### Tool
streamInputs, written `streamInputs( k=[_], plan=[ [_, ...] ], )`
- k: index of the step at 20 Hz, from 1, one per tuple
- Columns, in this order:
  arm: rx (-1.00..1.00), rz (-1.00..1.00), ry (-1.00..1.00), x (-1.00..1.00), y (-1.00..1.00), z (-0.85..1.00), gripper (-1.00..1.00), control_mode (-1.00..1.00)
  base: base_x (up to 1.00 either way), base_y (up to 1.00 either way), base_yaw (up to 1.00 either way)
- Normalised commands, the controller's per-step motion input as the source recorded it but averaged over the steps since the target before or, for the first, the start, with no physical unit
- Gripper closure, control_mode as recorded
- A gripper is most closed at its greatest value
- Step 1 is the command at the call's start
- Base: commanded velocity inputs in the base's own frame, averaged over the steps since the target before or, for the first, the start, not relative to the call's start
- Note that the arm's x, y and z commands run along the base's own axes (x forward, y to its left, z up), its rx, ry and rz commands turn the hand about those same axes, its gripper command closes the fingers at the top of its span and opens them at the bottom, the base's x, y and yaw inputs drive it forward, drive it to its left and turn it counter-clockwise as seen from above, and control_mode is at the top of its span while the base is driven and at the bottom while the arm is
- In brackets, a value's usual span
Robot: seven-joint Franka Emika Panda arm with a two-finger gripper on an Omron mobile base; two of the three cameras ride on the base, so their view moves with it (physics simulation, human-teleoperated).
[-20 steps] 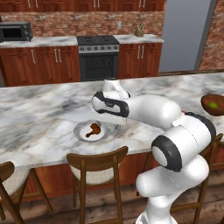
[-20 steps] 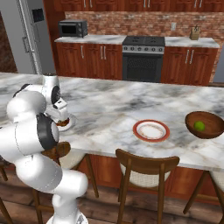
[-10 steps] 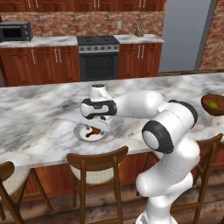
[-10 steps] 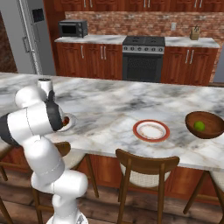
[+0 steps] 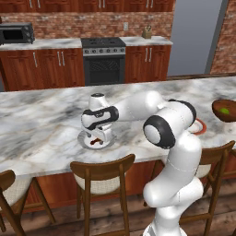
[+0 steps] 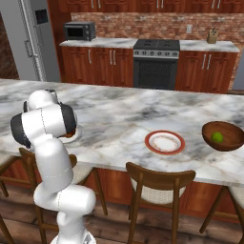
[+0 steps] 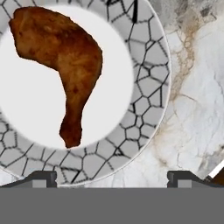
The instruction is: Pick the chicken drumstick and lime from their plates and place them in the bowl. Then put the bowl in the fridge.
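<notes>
The golden-brown chicken drumstick (image 7: pixel 61 57) lies on the plate with the grey patterned rim (image 7: pixel 144 100), thin bone end toward my fingertips (image 7: pixel 41 177). My gripper (image 7: pixel 112 179) is open and hangs just above that plate (image 5: pixel 85 142), to one side of the drumstick (image 5: pixel 97 142), holding nothing. The lime (image 6: pixel 217 137) sits inside the dark wooden bowl (image 6: pixel 228 141) far to the right on the counter. The orange-red-rimmed plate (image 6: pixel 165 142) lies bare between them. In the back left corner stands the grey fridge (image 6: pixel 28 43), doors closed.
Wooden bar stools (image 5: pixel 103 177) line the near edge of the marble island (image 5: pixel 41 124). Behind it are a black oven (image 5: pixel 105 62), red cabinets and a microwave (image 6: pixel 79 31). My own arm (image 6: pixel 45 128) hides most of the grey-rimmed plate in the right base view.
The arm has swung left along the counter and the hand has come down over the grey-rimmed plate. The jaws stayed open throughout.
</notes>
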Motion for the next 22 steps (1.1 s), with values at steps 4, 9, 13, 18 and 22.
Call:
streamInputs(
  k=[4,9,13,18,22],
  plan=[
    [0.00,-0.01,0.00,0.09,0.00,-0.16,-1.00,-1.00,0.00,0.00,0.00],
    [0.00,0.00,0.01,0.10,-0.02,-0.12,-1.00,-1.00,0.00,0.00,0.00],
    [0.00,0.00,0.07,0.23,-0.11,-0.20,-1.00,-1.00,0.00,0.00,0.00],
    [0.00,0.00,0.04,0.27,-0.12,-0.19,-1.00,-1.00,0.00,0.00,0.00],
    [0.00,0.00,0.00,0.34,0.05,-0.13,-1.00,-1.00,0.00,0.00,0.00]
  ],
)
